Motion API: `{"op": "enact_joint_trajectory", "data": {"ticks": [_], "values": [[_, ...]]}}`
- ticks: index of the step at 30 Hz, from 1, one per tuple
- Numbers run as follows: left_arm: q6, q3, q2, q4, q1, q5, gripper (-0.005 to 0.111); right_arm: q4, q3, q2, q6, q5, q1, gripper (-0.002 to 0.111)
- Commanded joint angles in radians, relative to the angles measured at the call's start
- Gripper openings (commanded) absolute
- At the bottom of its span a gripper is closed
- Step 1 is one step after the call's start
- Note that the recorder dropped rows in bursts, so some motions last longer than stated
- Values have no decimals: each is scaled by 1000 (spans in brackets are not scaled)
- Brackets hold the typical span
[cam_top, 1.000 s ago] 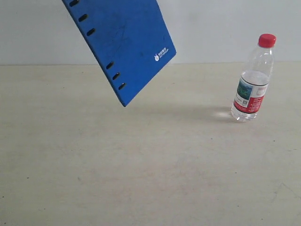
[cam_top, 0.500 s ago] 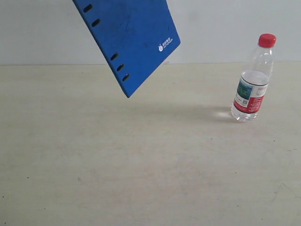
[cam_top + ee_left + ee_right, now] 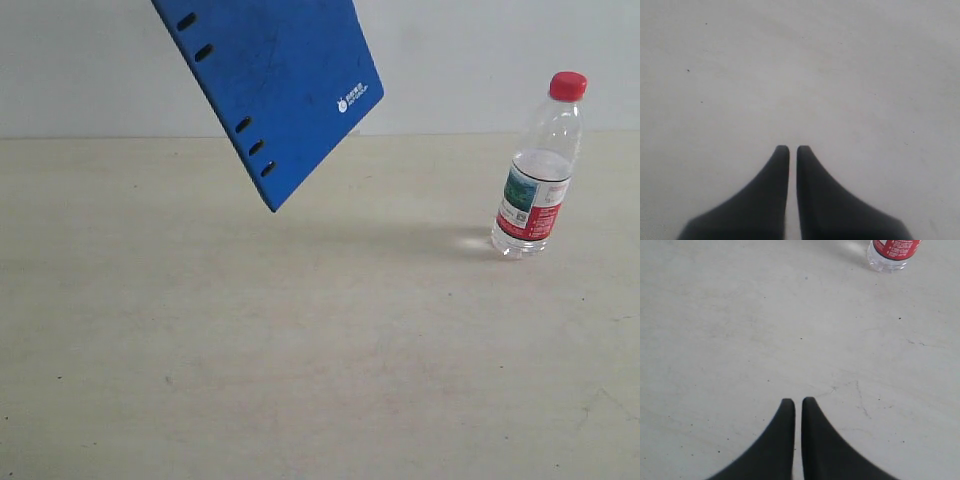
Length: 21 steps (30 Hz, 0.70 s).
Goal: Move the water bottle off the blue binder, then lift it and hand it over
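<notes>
The binder (image 3: 275,85) hangs tilted in the upper left-centre of the exterior frame, clear of the table (image 3: 300,350) below it. The water bottle (image 3: 538,165) stands upright on the table at the right, well apart from the binder.

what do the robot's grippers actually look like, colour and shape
Only the jaws show, in the wrist views. The left gripper and the right gripper look alike: two plain matte black jaws, broad at the base, curving to slim rounded tips. No cables, markings or arm links are visible.
</notes>
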Motion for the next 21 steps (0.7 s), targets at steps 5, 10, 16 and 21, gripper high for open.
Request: {"op": "enact_joint_trajectory", "data": {"ticks": [5, 10, 16, 21], "values": [[-6, -1, -43, 8, 2, -12, 5, 5, 1, -10, -11, 1, 0, 0], [-3, 13, -417, 10, 6, -18, 5, 5, 1, -12, -11, 23, 0, 0], [-3, 13, -798, 91, 30, -13, 5, 5, 1, -12, -11, 41, 0, 0], [-3, 13, -935, 113, 30, -13, 5, 5, 1, -12, -9, 43, 0, 0]]}}
